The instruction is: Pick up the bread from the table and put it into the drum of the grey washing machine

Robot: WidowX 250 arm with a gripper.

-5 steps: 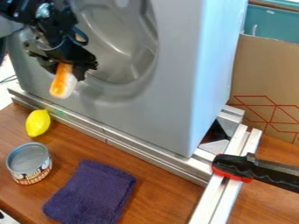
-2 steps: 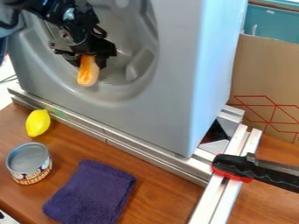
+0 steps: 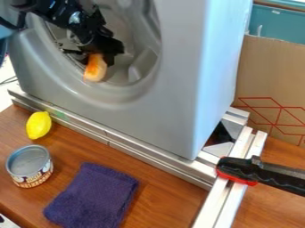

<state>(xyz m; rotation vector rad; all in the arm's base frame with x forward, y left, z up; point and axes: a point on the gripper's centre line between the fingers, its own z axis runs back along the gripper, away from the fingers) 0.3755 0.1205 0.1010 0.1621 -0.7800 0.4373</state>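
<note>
Your gripper [image 3: 98, 55] is clamped on the orange-and-white piece [image 3: 95, 67], perhaps toy food, at the round opening of the grey machine [image 3: 161, 107]. The piece hangs below the fingertips, tilted slightly; from this angle you can't quite tell whether it touches the opening's lower rim.

1 tilted orange-white oblong [image 3: 95, 70] in claw [image 3: 97, 59]

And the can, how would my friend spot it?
In front of the big grey machine is a wooden table. There, left of the folded purple cloth, stands the can. It has a flat grey top and printed side, unlike the yellow lemon behind it.
</note>
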